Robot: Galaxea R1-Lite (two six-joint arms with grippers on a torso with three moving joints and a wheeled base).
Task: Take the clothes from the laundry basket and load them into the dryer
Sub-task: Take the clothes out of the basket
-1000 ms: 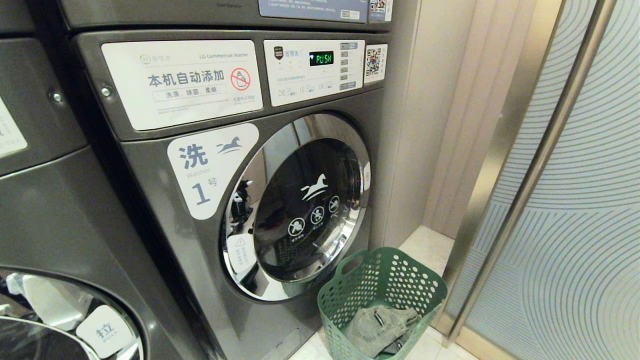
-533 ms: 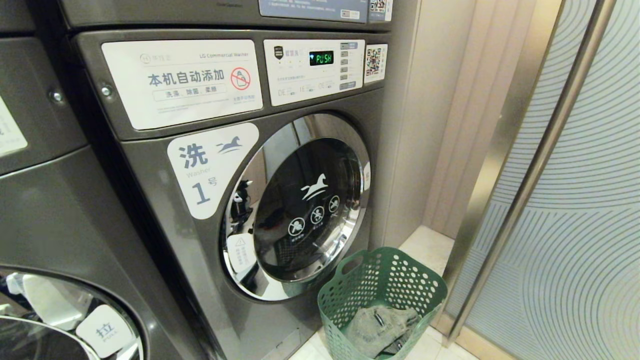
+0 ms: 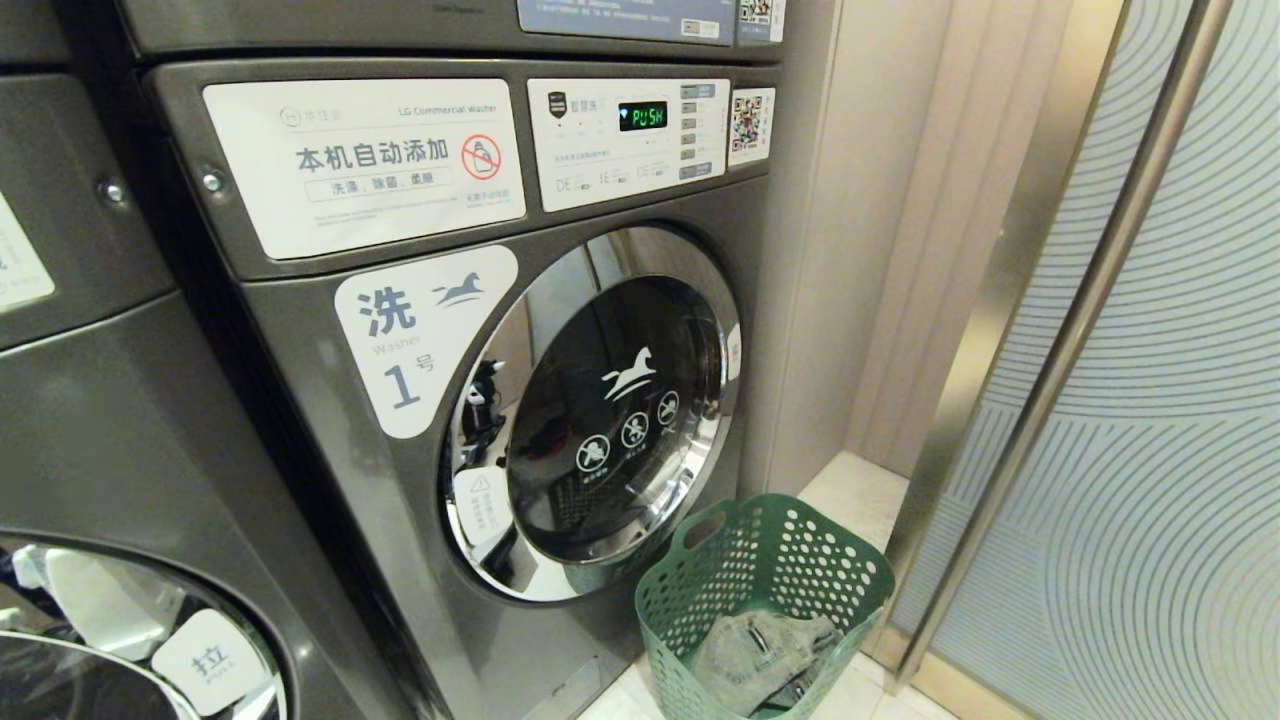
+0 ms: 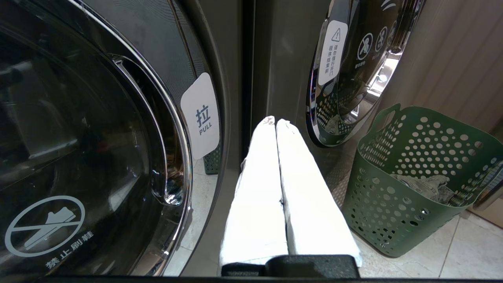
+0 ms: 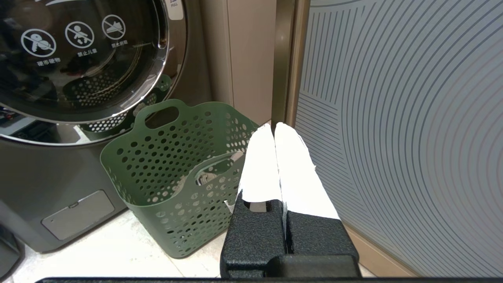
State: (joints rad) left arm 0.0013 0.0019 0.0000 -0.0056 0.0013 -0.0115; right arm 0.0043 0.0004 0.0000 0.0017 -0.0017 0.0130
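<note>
A green perforated laundry basket [image 3: 770, 580] stands on the floor at the lower right of the grey machine [image 3: 330, 400], whose round door [image 3: 600, 420] is closed. Grey clothes [image 3: 760, 650] lie crumpled in the basket's bottom. No arm shows in the head view. In the left wrist view my left gripper [image 4: 275, 120] is shut and empty, pointing at the panel between two machine doors, with the basket [image 4: 416, 188] off to one side. My right gripper [image 5: 274, 125] is also shut and empty, next to the basket [image 5: 177, 188] and a little above its rim.
A second machine [image 3: 90, 440] with a "PULL" tab [image 4: 201, 116] stands to the left. A frosted glass panel [image 3: 1150, 420] with a metal frame [image 3: 1060, 340] closes off the right side. A beige wall [image 3: 880, 230] sits behind the basket. The floor is pale tile.
</note>
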